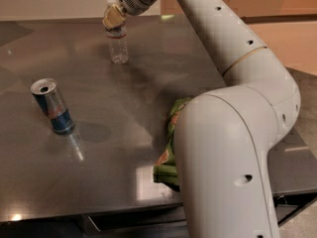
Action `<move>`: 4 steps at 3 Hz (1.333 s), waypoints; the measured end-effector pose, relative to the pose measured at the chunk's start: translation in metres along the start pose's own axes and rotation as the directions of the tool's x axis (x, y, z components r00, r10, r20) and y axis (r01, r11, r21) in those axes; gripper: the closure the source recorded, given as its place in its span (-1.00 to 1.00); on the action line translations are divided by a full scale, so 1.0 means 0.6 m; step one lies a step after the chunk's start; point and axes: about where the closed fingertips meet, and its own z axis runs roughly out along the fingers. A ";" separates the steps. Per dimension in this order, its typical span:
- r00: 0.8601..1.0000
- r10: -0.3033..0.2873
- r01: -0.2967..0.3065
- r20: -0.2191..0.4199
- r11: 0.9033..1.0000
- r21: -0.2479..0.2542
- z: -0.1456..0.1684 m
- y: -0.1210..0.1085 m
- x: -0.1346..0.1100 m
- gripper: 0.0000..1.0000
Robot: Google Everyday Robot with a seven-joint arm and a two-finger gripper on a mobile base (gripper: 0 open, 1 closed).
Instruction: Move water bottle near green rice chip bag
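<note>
The water bottle [119, 45] stands upright at the far middle of the dark metal table [99, 172]; it is clear and ribbed, with a dark label band near its top. My gripper [113, 18] is right at the bottle's top, covering the part below the cap. The green rice chip bag [170, 144] lies near the table's front right. My arm [228, 148] hides most of it, so only its crinkled left edge with chip pictures shows.
A blue-and-silver drink can [51, 106] stands tilted-looking at the left of the table. The table's front edge runs along the bottom of the view. My arm's large white links fill the right side.
</note>
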 end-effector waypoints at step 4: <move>0.994 -0.102 0.105 0.030 0.985 -0.140 -0.229 0.081 0.042 1.00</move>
